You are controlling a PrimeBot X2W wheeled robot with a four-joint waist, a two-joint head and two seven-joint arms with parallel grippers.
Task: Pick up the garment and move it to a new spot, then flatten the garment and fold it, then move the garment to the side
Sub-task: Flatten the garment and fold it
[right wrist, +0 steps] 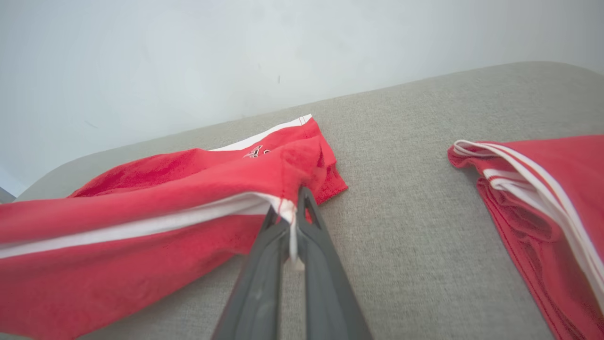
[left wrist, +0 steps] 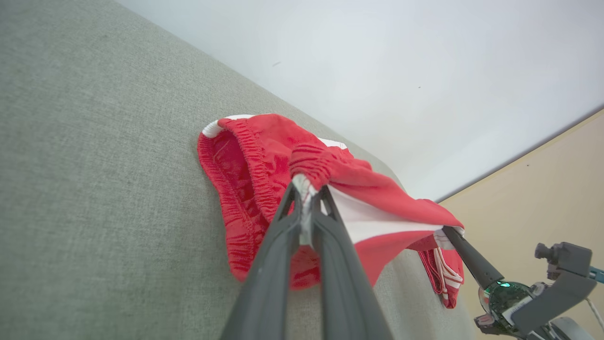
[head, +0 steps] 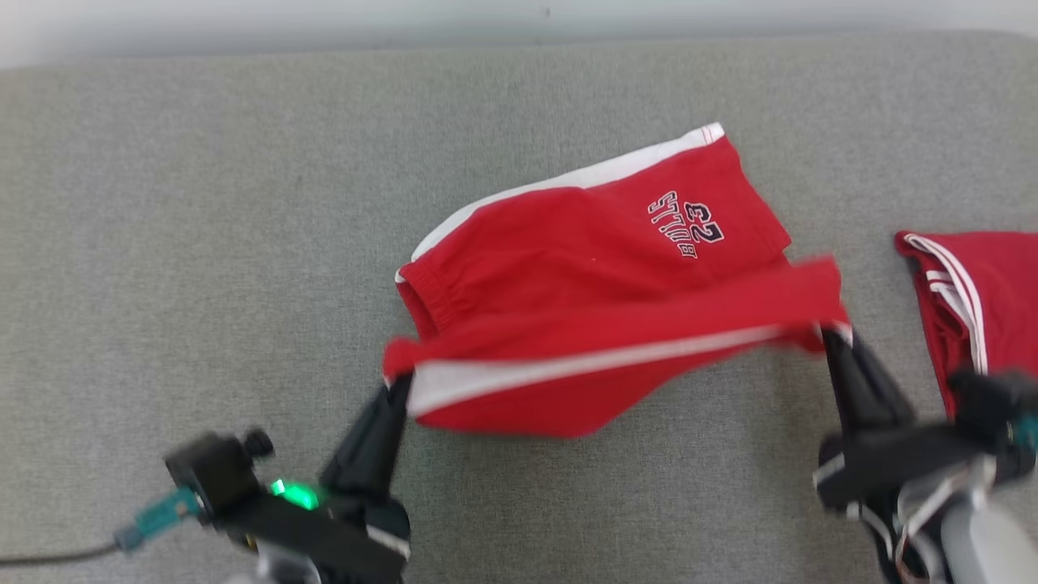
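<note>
The garment is a pair of red shorts with white side stripes and a dark number print, lying in the middle of the grey padded surface. Its near half is lifted off the surface and stretched between both grippers. My left gripper is shut on the waistband end. My right gripper is shut on the leg-hem end. The far half with the print rests flat. In the left wrist view the right gripper shows pinching the far end.
A second red garment with white stripes lies folded at the right edge, close to my right arm. The grey surface extends wide to the left. A pale wall runs behind its far edge.
</note>
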